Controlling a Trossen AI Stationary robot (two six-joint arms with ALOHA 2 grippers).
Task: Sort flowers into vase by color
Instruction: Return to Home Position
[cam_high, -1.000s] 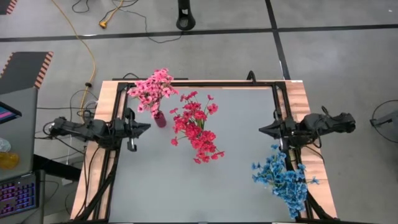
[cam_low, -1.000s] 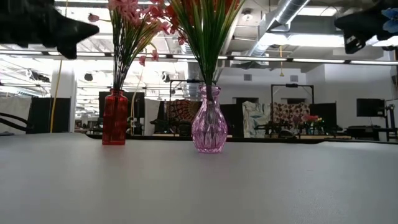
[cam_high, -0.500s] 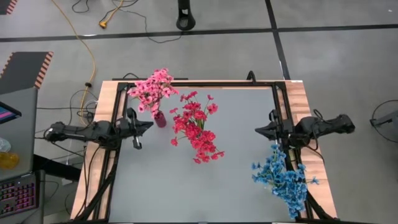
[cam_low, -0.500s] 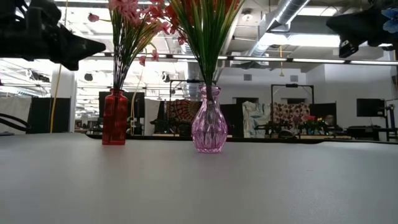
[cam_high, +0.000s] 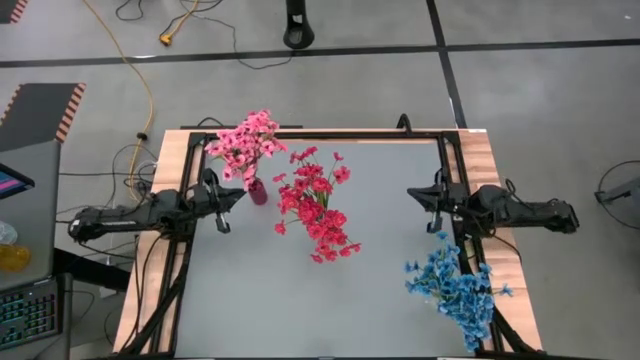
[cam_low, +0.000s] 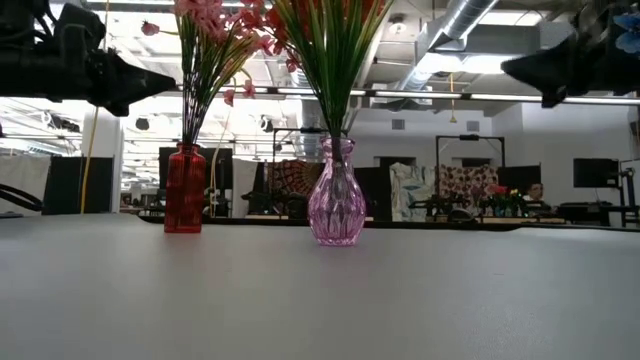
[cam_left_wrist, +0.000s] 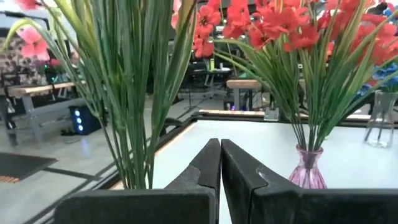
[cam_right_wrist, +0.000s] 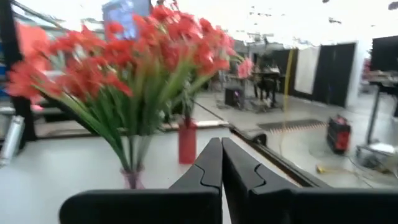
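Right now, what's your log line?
pink flowers in red vase; red flowers in pink vase; blue flowers in clear vase; left gripper shut; right gripper shut

The left arm (cam_high: 150, 212) and the right arm (cam_high: 510, 208) are both long, thin and black, and each one ends in two flat, pointy black fingers (cam_left_wrist: 208, 168) with small notches.

Grey table (cam_high: 250, 300) with wooden side strips. Three vases stand on it: a red vase (cam_low: 184, 190) near the left edge, a pink vase (cam_low: 336, 208) just beside it toward the middle, and a clear vase (cam_left_wrist: 380, 118) well apart by the right edge.
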